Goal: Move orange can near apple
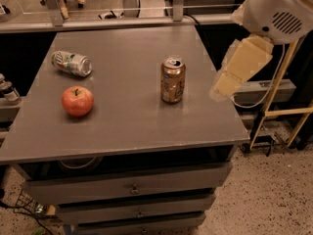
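The orange can (172,80) stands upright on the grey table (127,126), right of centre. The red apple (77,101) sits on the table's left side, well apart from the can. My arm comes in from the upper right, with a white housing (276,9) and a cream-coloured end. The gripper (223,87) hangs over the table's right edge, to the right of the can and not touching it.
A green-and-white silver can (72,63) lies on its side at the back left, behind the apple. Drawers (132,187) sit under the tabletop. A yellow stand (281,106) and cables are on the floor to the right. A bottle (9,91) stands left of the table.
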### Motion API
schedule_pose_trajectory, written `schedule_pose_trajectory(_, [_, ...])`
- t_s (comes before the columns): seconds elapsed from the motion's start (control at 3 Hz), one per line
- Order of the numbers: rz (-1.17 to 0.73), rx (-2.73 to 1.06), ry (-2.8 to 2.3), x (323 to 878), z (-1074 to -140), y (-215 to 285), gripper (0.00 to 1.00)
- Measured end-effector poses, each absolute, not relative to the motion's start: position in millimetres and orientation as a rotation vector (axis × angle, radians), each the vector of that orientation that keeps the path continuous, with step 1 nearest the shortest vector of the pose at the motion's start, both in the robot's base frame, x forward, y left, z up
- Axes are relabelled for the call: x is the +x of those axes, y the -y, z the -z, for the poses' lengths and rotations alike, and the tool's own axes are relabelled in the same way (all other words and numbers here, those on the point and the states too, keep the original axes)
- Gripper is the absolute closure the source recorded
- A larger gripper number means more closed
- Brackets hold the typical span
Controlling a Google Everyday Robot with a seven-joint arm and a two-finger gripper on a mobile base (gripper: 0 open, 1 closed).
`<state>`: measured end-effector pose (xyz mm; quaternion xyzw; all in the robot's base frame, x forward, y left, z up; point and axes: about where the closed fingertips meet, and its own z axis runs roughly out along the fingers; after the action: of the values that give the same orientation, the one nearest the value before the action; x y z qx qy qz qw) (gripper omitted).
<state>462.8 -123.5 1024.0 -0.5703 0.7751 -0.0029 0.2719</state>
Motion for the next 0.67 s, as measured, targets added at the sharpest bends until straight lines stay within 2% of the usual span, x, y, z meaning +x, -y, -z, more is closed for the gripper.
schedule_pose_trajectory(0.67, [-0.21, -1.468, -2.027, 505.8, -955.8, 124.0, 0.0])
